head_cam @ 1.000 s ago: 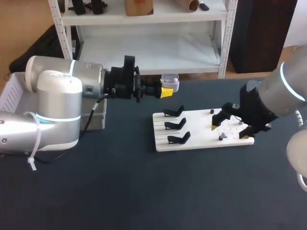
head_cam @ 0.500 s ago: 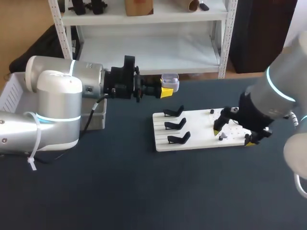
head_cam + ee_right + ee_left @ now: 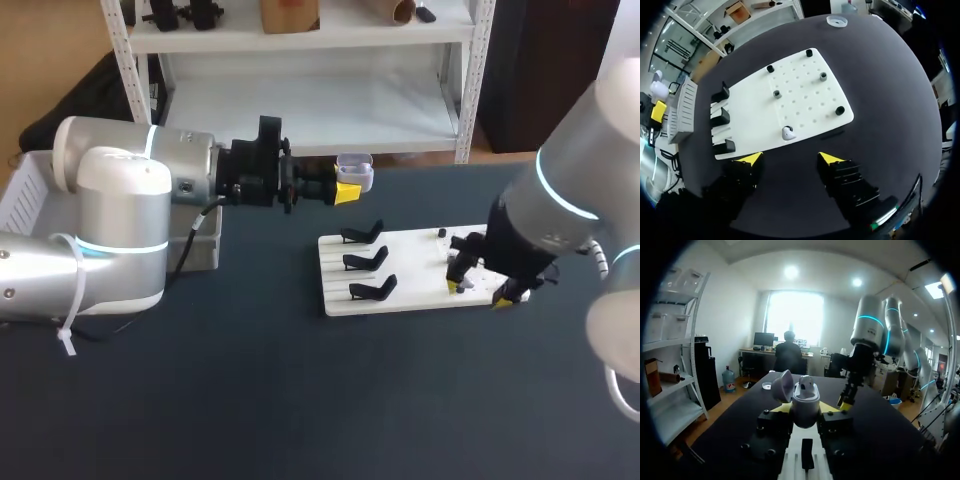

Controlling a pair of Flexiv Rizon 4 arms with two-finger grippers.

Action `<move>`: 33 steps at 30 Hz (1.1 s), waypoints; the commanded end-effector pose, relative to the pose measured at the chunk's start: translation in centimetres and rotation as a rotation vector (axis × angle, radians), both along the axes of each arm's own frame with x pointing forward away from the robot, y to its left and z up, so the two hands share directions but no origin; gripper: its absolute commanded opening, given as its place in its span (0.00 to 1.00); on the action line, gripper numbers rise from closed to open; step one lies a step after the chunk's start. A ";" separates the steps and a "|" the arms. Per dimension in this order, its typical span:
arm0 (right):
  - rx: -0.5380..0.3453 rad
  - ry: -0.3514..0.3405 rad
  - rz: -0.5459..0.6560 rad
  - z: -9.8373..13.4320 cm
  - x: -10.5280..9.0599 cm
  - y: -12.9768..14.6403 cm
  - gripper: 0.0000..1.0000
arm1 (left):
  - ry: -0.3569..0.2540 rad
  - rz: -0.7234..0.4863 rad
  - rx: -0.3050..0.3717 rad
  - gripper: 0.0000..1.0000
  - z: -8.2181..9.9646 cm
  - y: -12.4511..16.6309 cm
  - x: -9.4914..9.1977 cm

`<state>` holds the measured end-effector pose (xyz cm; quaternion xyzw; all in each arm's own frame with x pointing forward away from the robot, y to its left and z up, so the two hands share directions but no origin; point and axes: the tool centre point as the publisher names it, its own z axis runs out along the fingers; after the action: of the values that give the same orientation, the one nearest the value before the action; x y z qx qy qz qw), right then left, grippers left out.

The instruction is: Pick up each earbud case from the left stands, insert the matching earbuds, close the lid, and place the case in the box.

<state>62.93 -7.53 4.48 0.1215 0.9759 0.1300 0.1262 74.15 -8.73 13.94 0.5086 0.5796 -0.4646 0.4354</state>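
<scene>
Dark counter (image 3: pixel 250 400) with a white board (image 3: pixel 805 85) on it. Right claw (image 3: pixel 790 159) spread wide over the board's near edge, lone white earbud (image 3: pixel 787 133) lying on the board just ahead of the gap and about centred between the two fingers; probably a straight drop forward for the pick, right arm by far the nearer. Farther off, past the black stands (image 3: pixel 720 117), left claw (image 3: pixel 345 192) pinching the earbud case (image 3: pixel 806 400) upright in the air, lid (image 3: pixel 782 385) open, well apart from the earbud.
</scene>
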 end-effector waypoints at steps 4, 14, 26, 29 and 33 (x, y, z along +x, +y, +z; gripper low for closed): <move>0.004 0.024 0.059 -1.1 0.8 0.0 0.53 | -0.001 0.003 -0.001 0.00 0.0 0.0 -0.1; 0.014 0.023 0.108 -1.3 1.4 0.7 0.45 | -0.001 0.003 -0.001 0.00 0.0 0.0 -0.1; 0.030 0.021 0.147 -1.7 2.0 0.3 0.44 | -0.001 0.003 -0.001 0.00 0.0 0.0 -0.1; 0.035 0.021 0.157 -1.8 2.1 0.3 0.42 | -0.001 0.003 -0.001 0.00 0.0 0.0 -0.1; 0.033 0.020 0.163 -1.8 2.3 0.3 0.38 | -0.001 0.003 -0.001 0.00 0.0 0.0 -0.1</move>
<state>64.95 -7.32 2.75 0.0464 0.9812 0.1541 0.1069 74.15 -8.73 13.94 0.5085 0.5796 -0.4646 0.4354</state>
